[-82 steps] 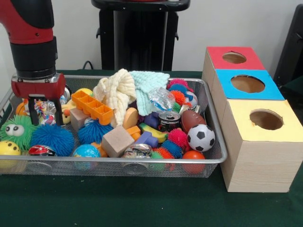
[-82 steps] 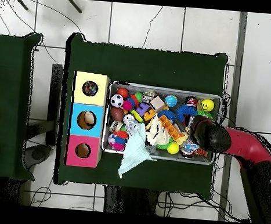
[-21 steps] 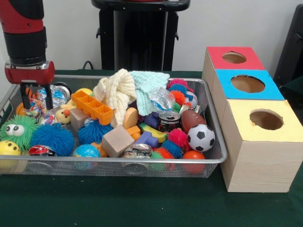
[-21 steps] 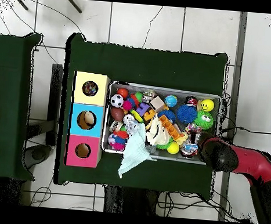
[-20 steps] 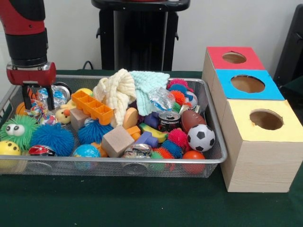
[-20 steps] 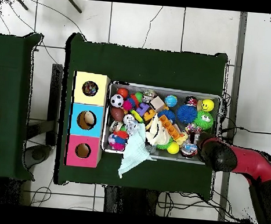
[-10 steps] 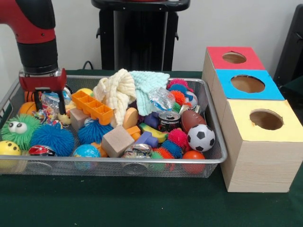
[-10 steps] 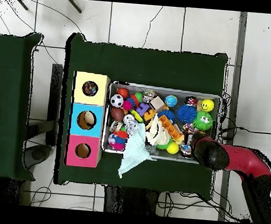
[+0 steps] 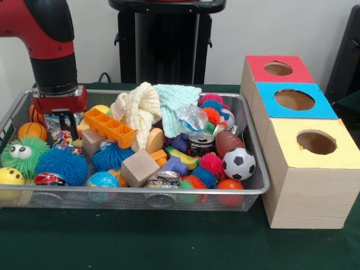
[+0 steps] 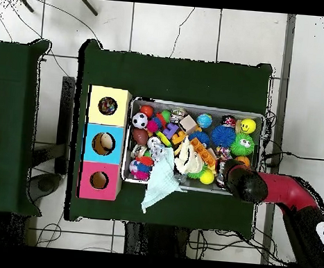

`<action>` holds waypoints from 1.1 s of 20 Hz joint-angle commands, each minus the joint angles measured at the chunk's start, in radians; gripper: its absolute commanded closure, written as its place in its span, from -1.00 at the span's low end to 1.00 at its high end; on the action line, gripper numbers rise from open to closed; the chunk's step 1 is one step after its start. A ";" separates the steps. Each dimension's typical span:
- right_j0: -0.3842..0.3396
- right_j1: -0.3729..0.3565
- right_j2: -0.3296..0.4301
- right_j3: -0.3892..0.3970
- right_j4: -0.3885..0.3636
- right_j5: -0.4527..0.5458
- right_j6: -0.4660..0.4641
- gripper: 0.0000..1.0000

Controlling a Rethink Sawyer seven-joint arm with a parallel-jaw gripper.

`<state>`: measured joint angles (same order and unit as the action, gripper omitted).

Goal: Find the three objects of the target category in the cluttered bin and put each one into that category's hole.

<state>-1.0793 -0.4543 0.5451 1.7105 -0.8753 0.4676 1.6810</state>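
Below, green cloth [image 9: 169, 242] covers table; white tiled floor [image 10: 201, 31] around.

Gripper [image 9: 63, 125] moved rightward and closed on crinkly bag [image 9: 58, 130]

Robot lab, green-clothed table [image 9: 169, 242], tiled floor [image 10: 173, 29] with cables, colour-topped sorting boxes [image 9: 304, 163]

Red and black arm [image 9: 52, 39]. Silver mesh bin [image 9: 169, 198] on dark green cloth [image 9: 169, 242]. Red [image 9: 279, 68], blue [image 9: 294, 100], yellow [image 9: 316, 143] box tops. Orange tray [image 9: 110, 127], cream [image 9: 138, 108] and mint [image 9: 175, 104] cloths, black-and-white ball [image 9: 238, 163], green fuzzy ball [image 9: 22, 155] at nine o'clock.
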 commanded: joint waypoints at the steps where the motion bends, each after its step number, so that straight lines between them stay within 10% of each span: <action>1: -0.006 -0.001 0.008 0.027 -0.032 -0.024 -0.083 1.00; 11: 0.000 0.046 -0.049 0.072 -0.040 -0.174 0.064 1.00; 22: 0.090 -0.203 -0.052 0.245 0.134 -0.159 0.148 1.00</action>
<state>-1.0342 -0.5690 0.4929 1.8550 -0.8113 0.3020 1.6812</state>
